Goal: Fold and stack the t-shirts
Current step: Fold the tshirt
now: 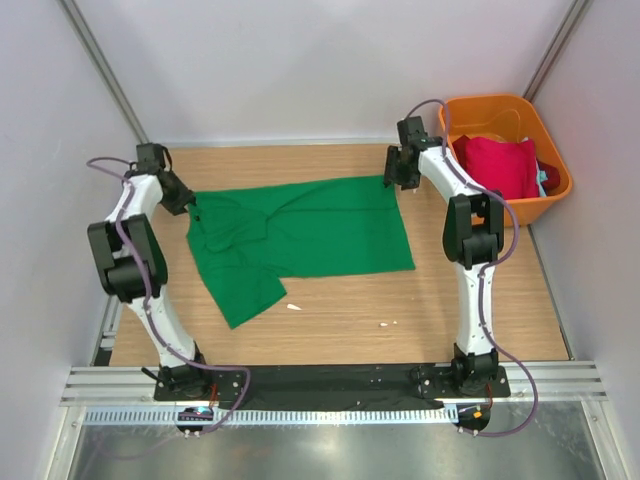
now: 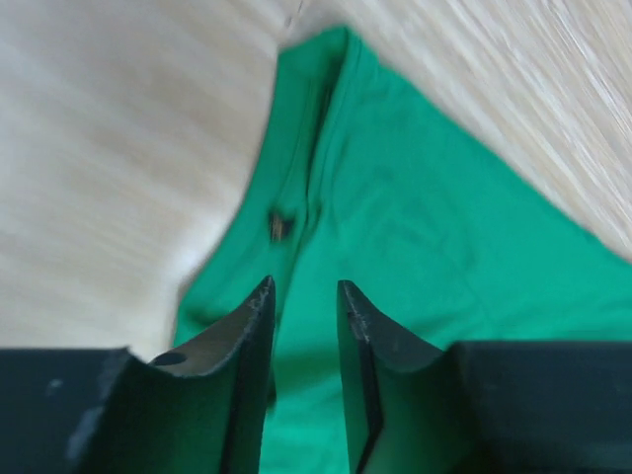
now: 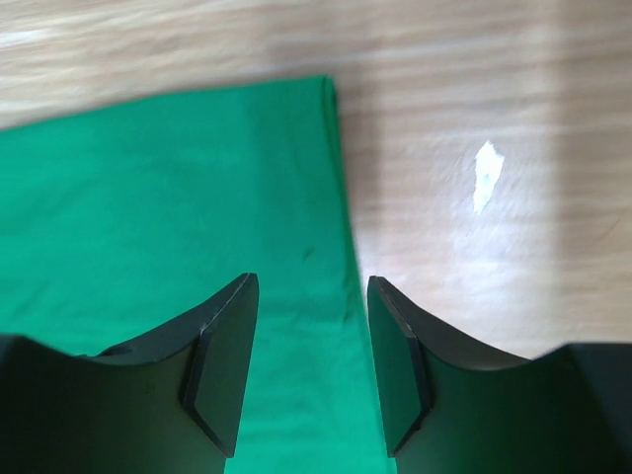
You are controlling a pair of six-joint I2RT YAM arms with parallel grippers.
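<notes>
A bright green t-shirt (image 1: 300, 240) lies spread on the wooden table, one sleeve pointing toward the front left. My left gripper (image 1: 189, 206) is at the shirt's far left edge; in the left wrist view (image 2: 302, 288) its jaws stand a narrow gap apart over the green cloth (image 2: 415, 247), holding nothing. My right gripper (image 1: 392, 178) is at the shirt's far right corner; in the right wrist view (image 3: 311, 286) it is open over the shirt's edge (image 3: 197, 197). A crimson red t-shirt (image 1: 497, 165) and a bit of teal cloth (image 1: 543, 178) lie in the bin.
An orange plastic bin (image 1: 556, 190) stands at the back right corner of the table. Two small white scraps (image 1: 294, 306) lie on the wood near the front. White walls close in on three sides.
</notes>
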